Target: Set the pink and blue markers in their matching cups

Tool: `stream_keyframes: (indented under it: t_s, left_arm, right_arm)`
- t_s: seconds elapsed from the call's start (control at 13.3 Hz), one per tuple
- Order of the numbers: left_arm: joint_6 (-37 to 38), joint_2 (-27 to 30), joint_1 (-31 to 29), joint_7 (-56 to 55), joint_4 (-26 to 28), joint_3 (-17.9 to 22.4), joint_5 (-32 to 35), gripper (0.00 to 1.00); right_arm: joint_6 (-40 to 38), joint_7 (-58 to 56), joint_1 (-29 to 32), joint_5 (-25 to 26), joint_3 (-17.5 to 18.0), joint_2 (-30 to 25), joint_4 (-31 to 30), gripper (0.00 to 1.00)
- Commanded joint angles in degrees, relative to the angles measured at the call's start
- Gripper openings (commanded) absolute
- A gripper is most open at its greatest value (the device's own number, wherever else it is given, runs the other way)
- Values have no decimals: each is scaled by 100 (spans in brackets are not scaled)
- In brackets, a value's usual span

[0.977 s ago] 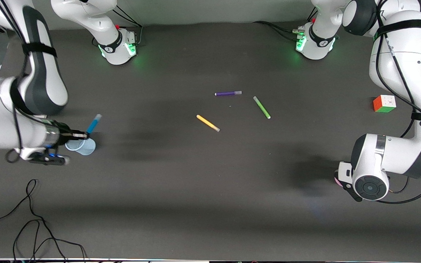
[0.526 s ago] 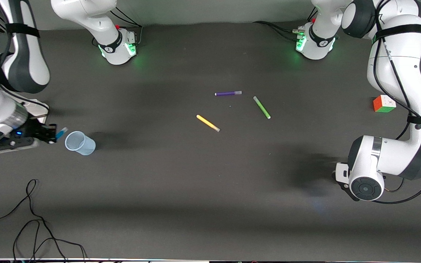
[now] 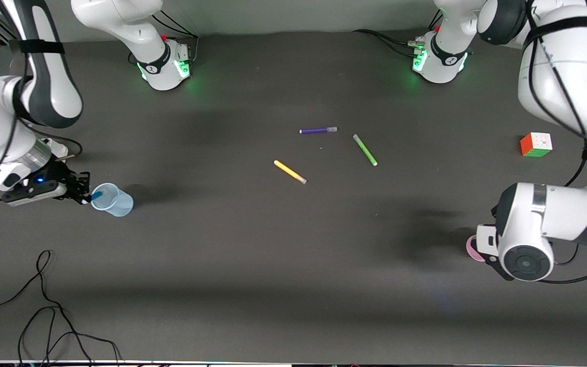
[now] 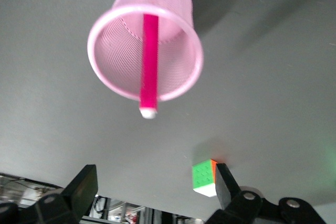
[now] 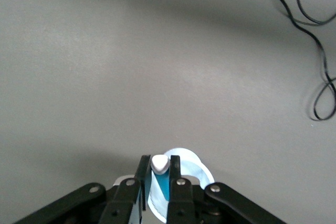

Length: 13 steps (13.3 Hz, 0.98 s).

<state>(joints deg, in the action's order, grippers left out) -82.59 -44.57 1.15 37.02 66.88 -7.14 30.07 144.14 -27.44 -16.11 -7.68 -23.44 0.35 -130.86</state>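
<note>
Pink mesh, pale and tapered: the pink cup point(image 4: 145, 48) stands nearest the front camera at the left arm's end of the table, mostly hidden under the arm in the front view. The pink marker point(image 4: 149, 65) already leans inside it, its pale tip poking over the rim. The left gripper point(image 4: 152, 192) hangs over it with fingers spread and empty; a careless retreat could clip that protruding tip and topple the light cup.

At the right arm's end, the translucent blue cup point(image 3: 112, 199) looks equally light and tippy. The right gripper point(image 5: 159, 184) pinches the blue marker point(image 5: 160, 181), pale cap up, at the cup's rim. The marker seems aimed near the edge rather than the centre, so a release here may catch the rim, knock the cup over or drop the slim, smooth pen onto the matte dark table point(image 3: 252, 239).

Farther from the camera lie the yellow marker point(image 3: 290, 172), green marker point(image 3: 365, 150) and purple marker point(image 3: 318, 130), with a glossy puzzle cube point(image 3: 536, 144) at the left arm's end.
</note>
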Motion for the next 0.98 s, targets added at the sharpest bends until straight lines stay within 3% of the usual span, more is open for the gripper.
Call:
stream_keyframes:
  t_s: [0.0,0.15,0.23,0.3,0.38,0.45,0.75,0.9]
  left_arm:
    - [358,641,-18,-203,97,28,-823,99]
    - [349,984,-54,-623,97,54,-1379,99]
    - [341,1134,-54,-1034,97,46,-1538,99]
    - [358,1327,-28,-1578,158,28,-1713,99]
    - [358,1546,7,-2019,315,19,-1880,99]
    - [349,1835,25,-2345,499,11,-2013,99]
    - [349,2540,-63,-2778,738,37,-2278,100]
    - [218,3066,-63,-2796,1341,54,-2269,100]
  right_arm:
    - [552,-331,-33,-164,-29,-61,-413,0]
    - [632,-402,-7,-164,-99,-44,-450,0]
    - [632,-402,-7,-164,-117,0,-458,8]
    - [624,-393,-7,-173,-117,35,-458,62]
    - [571,-367,-7,-347,-117,88,-450,100]
    - [536,-376,-7,-583,-126,97,-450,100]
    - [-183,-253,-50,-594,-99,-227,-231,100]
    - [-1067,175,-68,-568,-47,-307,268,100]
